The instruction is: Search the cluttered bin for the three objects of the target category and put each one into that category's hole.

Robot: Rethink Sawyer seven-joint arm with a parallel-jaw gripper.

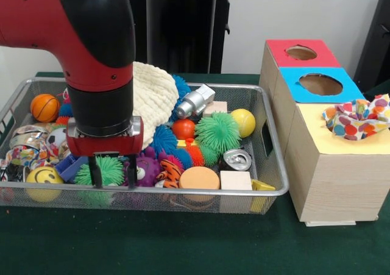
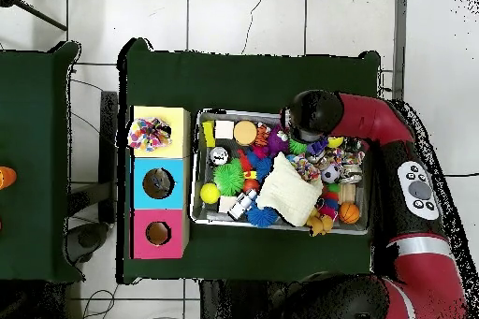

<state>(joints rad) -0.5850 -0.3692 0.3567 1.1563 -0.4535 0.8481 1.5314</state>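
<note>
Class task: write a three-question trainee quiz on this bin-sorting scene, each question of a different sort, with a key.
1. True or false: the end effector straddles a green spiky ball.
2. The box's yellow section holds: A) spotted cloth B) a can C) nothing.
3. Fill in: the small basketball is coloured ____.

Key: 1 true; 2 A; 3 orange.

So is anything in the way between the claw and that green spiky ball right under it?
Nothing visible. The end effector hangs open right over the green spiky ball, one finger on each side. Other toys crowd close: a purple toy beside it and a yellow smiley ball on the other side.
</note>
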